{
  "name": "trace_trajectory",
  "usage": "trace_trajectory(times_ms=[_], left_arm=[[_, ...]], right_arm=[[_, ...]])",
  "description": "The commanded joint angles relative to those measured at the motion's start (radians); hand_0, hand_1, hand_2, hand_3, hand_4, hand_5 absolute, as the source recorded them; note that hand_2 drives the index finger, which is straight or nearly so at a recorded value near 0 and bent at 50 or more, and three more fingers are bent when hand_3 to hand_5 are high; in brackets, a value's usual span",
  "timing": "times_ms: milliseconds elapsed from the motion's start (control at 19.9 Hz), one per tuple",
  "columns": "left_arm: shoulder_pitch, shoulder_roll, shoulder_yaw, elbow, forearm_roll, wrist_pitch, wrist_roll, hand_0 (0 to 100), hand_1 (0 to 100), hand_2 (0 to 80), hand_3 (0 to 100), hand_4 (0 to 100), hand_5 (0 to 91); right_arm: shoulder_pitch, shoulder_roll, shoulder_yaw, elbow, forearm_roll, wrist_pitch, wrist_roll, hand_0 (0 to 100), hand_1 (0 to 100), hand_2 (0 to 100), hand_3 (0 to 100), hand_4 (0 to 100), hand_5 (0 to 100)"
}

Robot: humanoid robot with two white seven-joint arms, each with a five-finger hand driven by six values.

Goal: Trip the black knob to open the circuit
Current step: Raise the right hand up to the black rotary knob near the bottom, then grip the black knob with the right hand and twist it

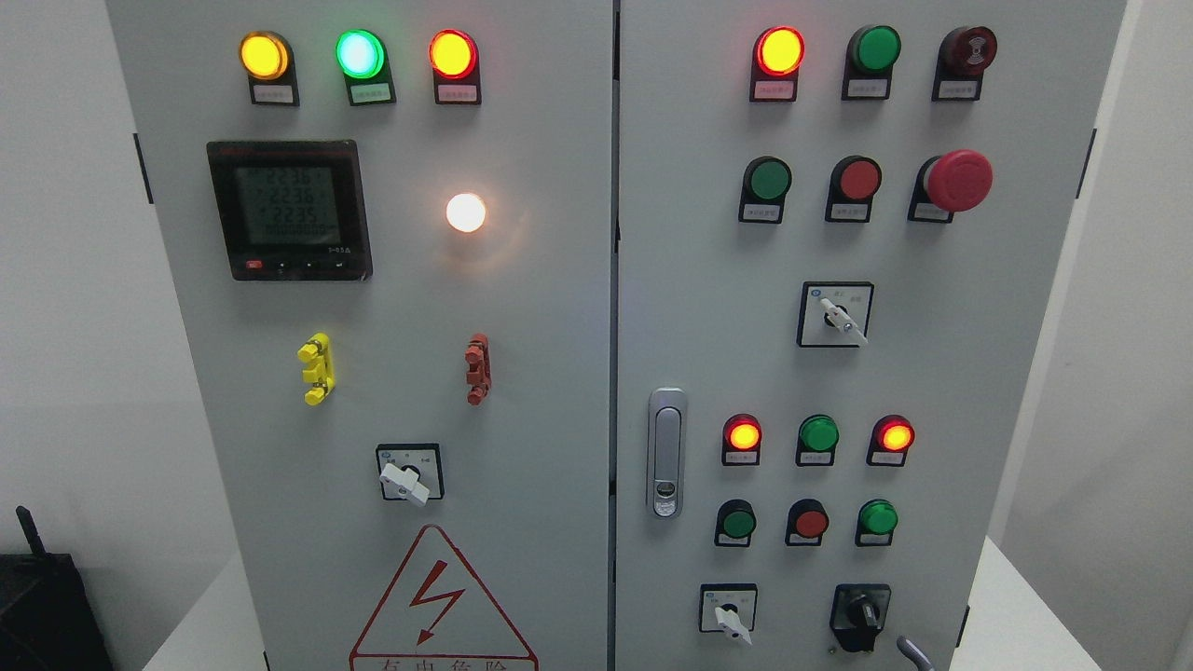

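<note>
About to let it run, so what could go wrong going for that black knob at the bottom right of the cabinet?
1. The white selector sits just left of the black knob; a hand drifting sideways could turn it instead.
2. The knob sits at the frame's bottom edge, so an arriving hand would likely hide it.
3. The robot's grey curved finger pokes up right beside it; it might snag.

Before me: grey cabinet [559, 373] with two doors. Left door: digital meter [289, 210], lit white lamp [465, 212], yellow clip [316, 368], red clip [478, 369], warning triangle [438, 601]. Right door: red mushroom button [958, 180], silver door latch [665, 452].
</note>
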Motion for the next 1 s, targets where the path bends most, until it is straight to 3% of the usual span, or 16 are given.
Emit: trace_trajectory(times_ms=[0, 953], left_arm=[[0.0, 0.0, -0.001, -0.016, 0.0, 0.0, 0.0, 12, 39, 0.0, 0, 0, 0.0], [0.0, 0.0, 0.001, -0.016, 0.0, 0.0, 0.0, 12, 39, 0.0, 0, 0, 0.0]], right_arm=[[-0.01, 0.002, 0.007, 0.012, 0.001, 0.004, 0.004, 0, 0, 0, 100, 95, 96], [-0.004, 0.008, 0.047, -0.006, 0.009, -0.001, 0.001, 0, 0, 0, 100, 96, 97]])
